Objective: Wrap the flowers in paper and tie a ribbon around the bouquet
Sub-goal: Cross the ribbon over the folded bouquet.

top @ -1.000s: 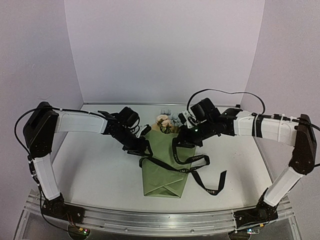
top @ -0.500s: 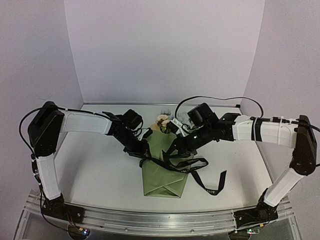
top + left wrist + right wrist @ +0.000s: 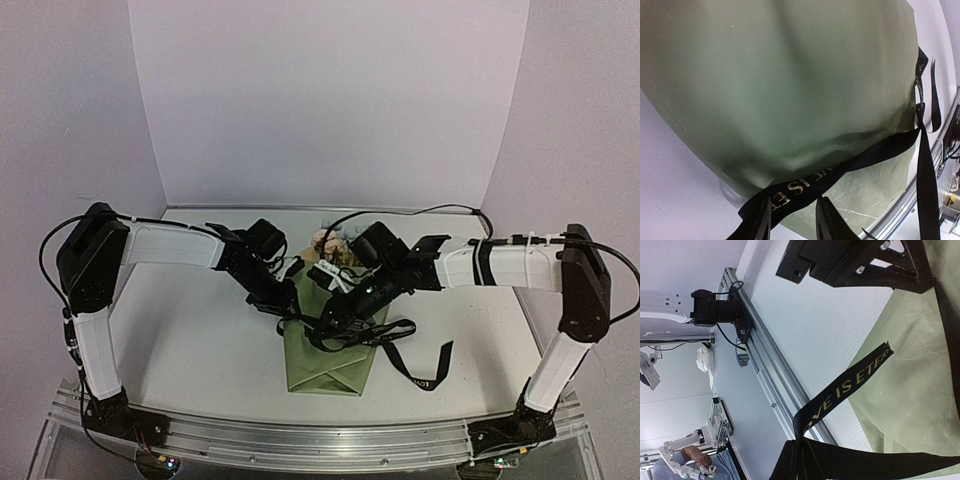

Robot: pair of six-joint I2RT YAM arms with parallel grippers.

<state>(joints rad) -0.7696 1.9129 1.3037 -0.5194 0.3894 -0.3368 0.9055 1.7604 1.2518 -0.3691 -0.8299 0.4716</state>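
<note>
Right tool pinched shut on ribbon over bouquet; left tool narrowly parted, at bouquet's 10 o'clock edge.

Both arms reach inward to the bouquet. Left claw at its left edge, fingers slightly parted; right claw over its middle, clamped on the ribbon.

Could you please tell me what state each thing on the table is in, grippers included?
paper: folded into a cone, lying flat.
flowers: wrapped, heads poking out the far end.
ribbon: draped loosely across the paper, untied.
left gripper: open, ribbon at its fingertips.
right gripper: shut on the ribbon.
</note>
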